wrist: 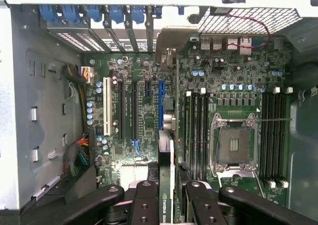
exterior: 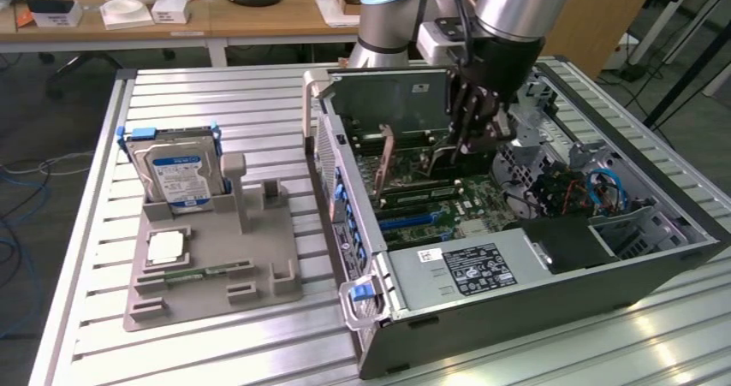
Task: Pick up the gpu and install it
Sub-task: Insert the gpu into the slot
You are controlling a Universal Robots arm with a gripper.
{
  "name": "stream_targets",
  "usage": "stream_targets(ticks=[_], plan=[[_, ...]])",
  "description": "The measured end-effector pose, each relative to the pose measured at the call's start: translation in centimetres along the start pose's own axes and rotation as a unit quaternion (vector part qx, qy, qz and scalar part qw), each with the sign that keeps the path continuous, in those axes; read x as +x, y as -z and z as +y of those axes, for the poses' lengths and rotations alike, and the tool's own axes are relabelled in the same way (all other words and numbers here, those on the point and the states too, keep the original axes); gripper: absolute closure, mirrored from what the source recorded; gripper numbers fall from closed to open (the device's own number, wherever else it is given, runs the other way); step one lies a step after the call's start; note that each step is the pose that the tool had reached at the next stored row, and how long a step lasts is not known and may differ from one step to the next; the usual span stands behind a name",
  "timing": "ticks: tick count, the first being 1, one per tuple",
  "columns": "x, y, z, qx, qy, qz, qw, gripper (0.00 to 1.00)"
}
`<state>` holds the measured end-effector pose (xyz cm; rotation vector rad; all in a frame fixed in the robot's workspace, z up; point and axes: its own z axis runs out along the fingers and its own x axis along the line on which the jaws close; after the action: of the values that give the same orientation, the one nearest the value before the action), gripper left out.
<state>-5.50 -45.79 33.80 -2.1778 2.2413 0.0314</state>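
The gripper (wrist: 166,192) hangs inside the open computer case (exterior: 639,275), its 2 fingers (wrist: 144,200) clamped on the gpu (wrist: 166,185) — held on edge, upright, over the motherboard (wrist: 238,96). Outside the case, on the exterior view's left, a hard drive (exterior: 174,170) stands in a grey holder (exterior: 211,288) on the table (exterior: 92,232).

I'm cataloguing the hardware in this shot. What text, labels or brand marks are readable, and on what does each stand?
Hard drive, blue-white label: print too blurred to read.
Power supply, black-and-white sticker: text too small to read.
Power supply, small white sticker: unreadable.
gpu edge, held upright between the end effector fingers: a green logo with pale letters beside it, "NVIDIA QUA", the rest cut off.
Motherboard: only tiny illegible markings.
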Motion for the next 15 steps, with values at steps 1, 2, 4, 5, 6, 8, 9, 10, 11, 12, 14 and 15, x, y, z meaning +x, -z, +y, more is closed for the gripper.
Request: stream_targets(ticks=[1,2,4,5,6,8,9,10,11,12,14,15], plan=[[0.00,-0.05,0.00,0.0000,0.000,0.0000,1.0000,0.74],[0.00,-0.08,0.00,-0.0001,0.000,0.0001,1.0000,0.74],[0.00,-0.19,0.00,0.0000,0.000,-0.0001,1.0000,0.74],[0.01,-0.26,0.00,0.0000,0.000,-0.0001,1.0000,0.74],[0.01,-0.34,0.00,0.0000,0.000,-0.0001,1.0000,0.74],[0.01,-0.53,0.00,0.0000,0.000,0.0000,1.0000,0.74],[0.01,-0.55,0.00,0.0000,0.000,0.0000,1.0000,0.74],[0.01,-0.55,0.00,0.0000,0.000,0.0000,1.0000,0.74],[0.01,-0.54,0.00,0.0000,0.000,0.0001,1.0000,0.74],[0.01,-0.55,0.00,0.0000,0.000,0.0000,1.0000,0.74],[0.01,-0.55,0.00,0.0000,0.000,0.0000,1.0000,0.74],[0.01,-0.55,0.00,0.0000,0.000,0.0000,1.0000,0.74]])
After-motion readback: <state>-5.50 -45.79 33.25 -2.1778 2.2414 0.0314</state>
